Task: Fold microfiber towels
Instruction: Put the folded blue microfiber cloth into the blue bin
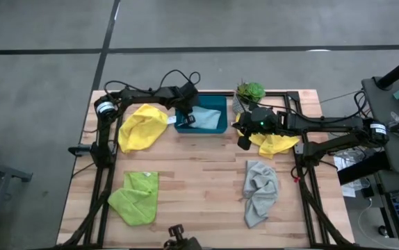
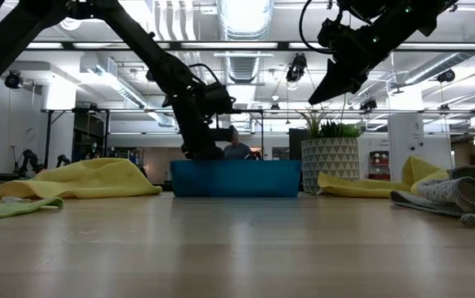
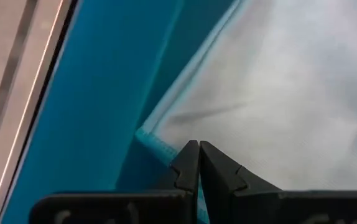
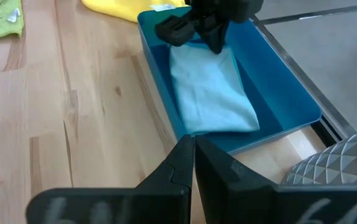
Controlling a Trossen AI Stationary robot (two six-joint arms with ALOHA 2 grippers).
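Nearest the table's front edge lie a crumpled lime green microfiber towel on the left and a rumpled grey microfiber towel on the right, well apart. Farther back, the right gripper hangs above the wooden table beside a yellow towel, jaws together, holding nothing. Another yellow towel lies at left. At the back, the left gripper, jaws pressed together, reaches into the rigid teal rectangular tray onto the folded light blue towel.
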